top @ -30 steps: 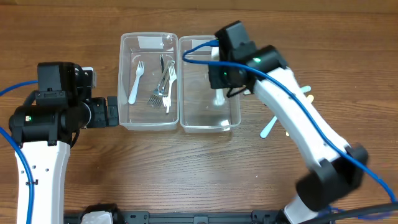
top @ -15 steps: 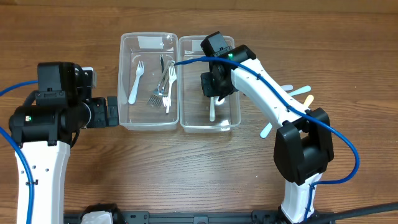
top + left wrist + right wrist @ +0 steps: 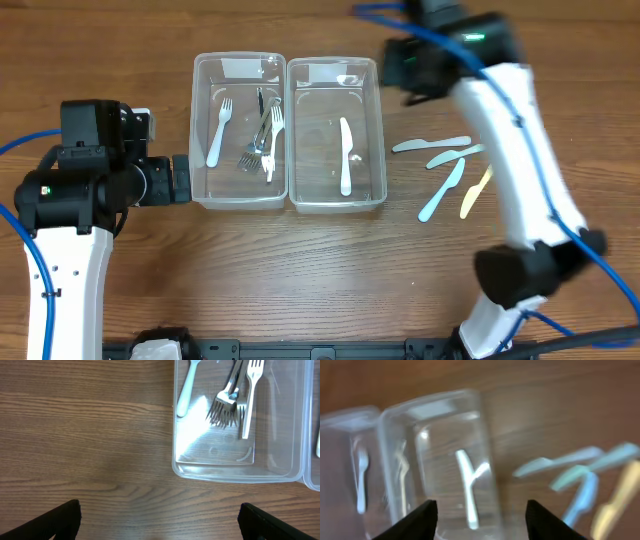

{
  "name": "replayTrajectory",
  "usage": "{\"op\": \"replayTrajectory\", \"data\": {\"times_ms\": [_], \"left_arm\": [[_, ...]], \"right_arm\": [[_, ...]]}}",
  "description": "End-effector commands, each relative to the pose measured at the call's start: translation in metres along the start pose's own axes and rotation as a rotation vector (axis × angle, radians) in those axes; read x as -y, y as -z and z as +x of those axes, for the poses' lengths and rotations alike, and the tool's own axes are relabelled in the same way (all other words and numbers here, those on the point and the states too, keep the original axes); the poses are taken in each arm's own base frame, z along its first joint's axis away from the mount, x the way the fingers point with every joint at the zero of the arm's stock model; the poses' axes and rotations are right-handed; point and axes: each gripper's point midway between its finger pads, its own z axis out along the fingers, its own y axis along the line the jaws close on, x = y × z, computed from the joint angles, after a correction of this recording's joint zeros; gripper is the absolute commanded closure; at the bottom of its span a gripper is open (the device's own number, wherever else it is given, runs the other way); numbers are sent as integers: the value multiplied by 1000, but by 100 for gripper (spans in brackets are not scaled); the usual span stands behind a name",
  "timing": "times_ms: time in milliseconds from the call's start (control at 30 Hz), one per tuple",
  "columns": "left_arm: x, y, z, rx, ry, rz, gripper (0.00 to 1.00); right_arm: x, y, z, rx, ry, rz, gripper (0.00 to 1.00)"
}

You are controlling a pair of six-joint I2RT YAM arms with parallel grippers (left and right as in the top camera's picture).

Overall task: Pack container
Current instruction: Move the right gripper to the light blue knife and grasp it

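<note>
One white knife [image 3: 345,155] is now seen lying loose in the right-hand container [image 3: 384,130], where half a second earlier it was covered by the right gripper [image 3: 408,68]. That gripper is now found lifted to the upper right of the frame, its fingers [image 3: 427,519] spread with nothing between them. One piece is thus judged packed, and four plastic knives [image 3: 440,190] remain on the table [image 3: 300,270] at centre right, near the container's right wall. Forks [image 3: 262,135] are kept in the left-hand container [image 3: 195,120]. The left gripper [image 3: 180,178] is parked just beside its left wall, spread wide and empty. Bare wood is left below and right of the knives for an approach.
</note>
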Motion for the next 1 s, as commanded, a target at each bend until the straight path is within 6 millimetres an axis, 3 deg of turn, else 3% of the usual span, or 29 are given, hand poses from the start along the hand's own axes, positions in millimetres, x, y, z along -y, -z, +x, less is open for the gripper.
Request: {"op": "replayTrajectory", "data": {"times_ms": [0,67,233,467,700,967], "left_arm": [[3,-1,1,-2,-19,18,0],[3,-1,1,-2,-19,18,0],[3,-1,1,-3,-19,18,0],[3,-1,1,-3,-19,18,0],[3,-1,1,-4,-19,18,0],[3,-1,4,-17,-19,17,0]], "right_arm": [[67,5,1,-49,-246,133,39],[86,-7,10,-111,-283,166,35],[116,-56,46,-261,-334,227,34],[131,-127,106,-398,-347,239,34],[146,-164,143,-429,-350,252,34],[154,-190,151,-383,-362,231,34]]}}
